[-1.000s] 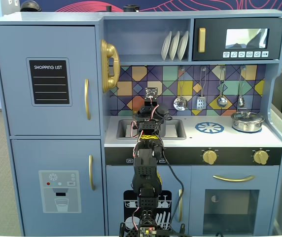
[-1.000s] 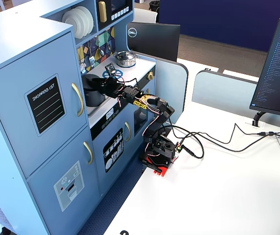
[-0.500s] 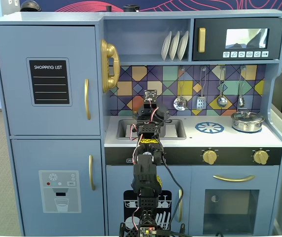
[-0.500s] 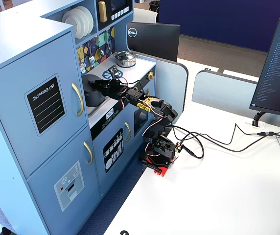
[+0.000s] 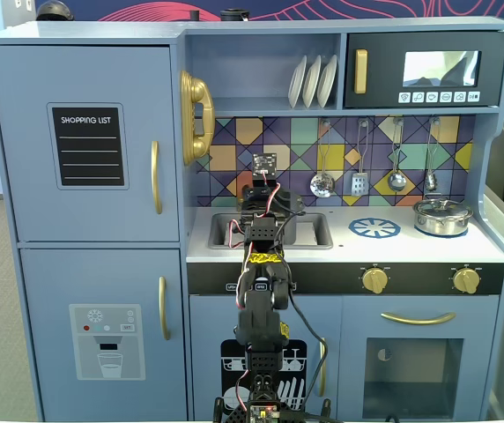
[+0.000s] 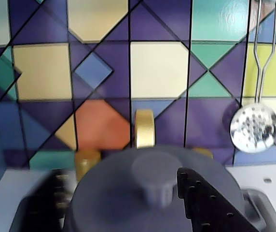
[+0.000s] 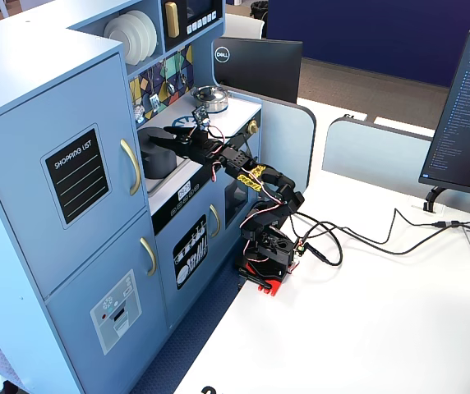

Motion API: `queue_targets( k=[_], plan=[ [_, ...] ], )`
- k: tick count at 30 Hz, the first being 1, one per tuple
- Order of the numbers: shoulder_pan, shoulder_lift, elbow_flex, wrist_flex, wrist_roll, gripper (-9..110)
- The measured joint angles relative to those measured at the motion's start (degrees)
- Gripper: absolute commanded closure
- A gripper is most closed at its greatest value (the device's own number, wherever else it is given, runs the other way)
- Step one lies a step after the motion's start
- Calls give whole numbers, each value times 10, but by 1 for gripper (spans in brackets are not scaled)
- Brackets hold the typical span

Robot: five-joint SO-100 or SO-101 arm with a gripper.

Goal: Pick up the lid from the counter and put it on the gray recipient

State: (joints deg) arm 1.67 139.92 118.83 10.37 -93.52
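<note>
My lid (image 6: 152,193) looks light, stiff and matte, not slippery; the small centre knob (image 6: 155,181) is the natural place to pinch. It sits level above the gray recipient (image 7: 157,156), inside the sink (image 5: 309,231). My end effector (image 6: 123,198) is spread, one finger (image 6: 210,208) either side of the knob, apparently not pinching it.

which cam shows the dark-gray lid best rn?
Wrist view: the lid and its knob fill the lower frame, with end effector fingers on both sides. In both fixed views the arm mostly hides it.
</note>
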Motion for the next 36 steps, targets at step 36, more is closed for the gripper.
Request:
queue_targets(
  k=[36],
  plan=[
    [-25,425,532,673,38,98]
  ],
)
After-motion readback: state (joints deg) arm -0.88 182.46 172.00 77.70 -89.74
